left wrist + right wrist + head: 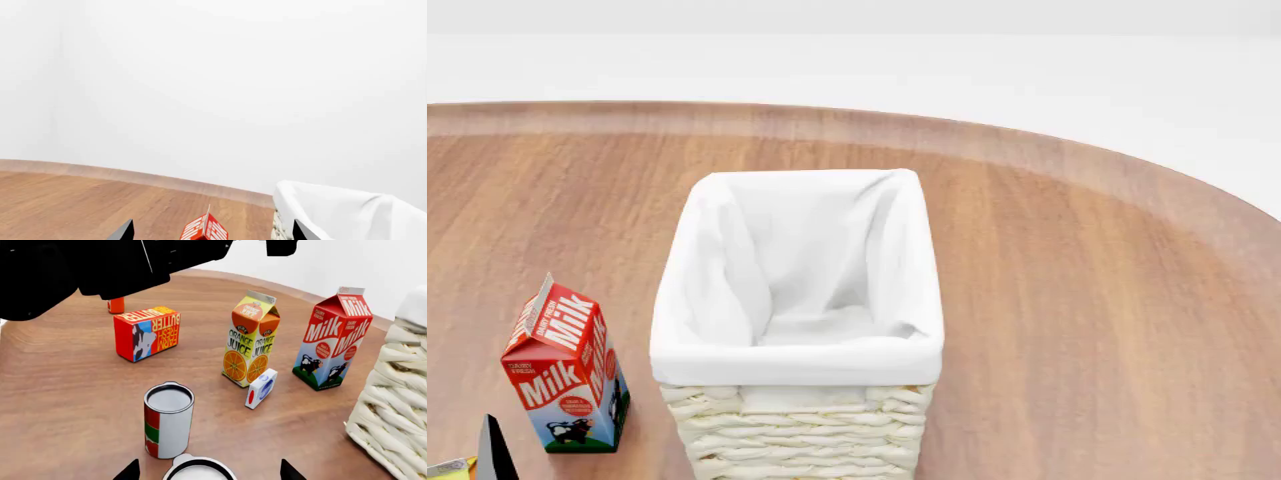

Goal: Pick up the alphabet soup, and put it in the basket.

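From our left wrist camera, the left gripper (212,235) shows two dark fingertips spread wide apart above the wooden table (80,200), with the milk carton (204,229) peeking up between them and the basket (347,212) cloth just beside.

On to the head camera: the basket (798,340) stands near the table's near edge, its white lining folded over the rim, nothing inside. The milk carton (565,372) stands upright just beside it.

Now our right wrist camera: the right gripper (208,471) hangs with fingertips spread, a white round can top between them at the frame edge. The alphabet soup (168,419) can stands upright close by. Beyond it stand the orange juice carton (252,346), a small white box (261,388), the butter box (147,333) and the milk.
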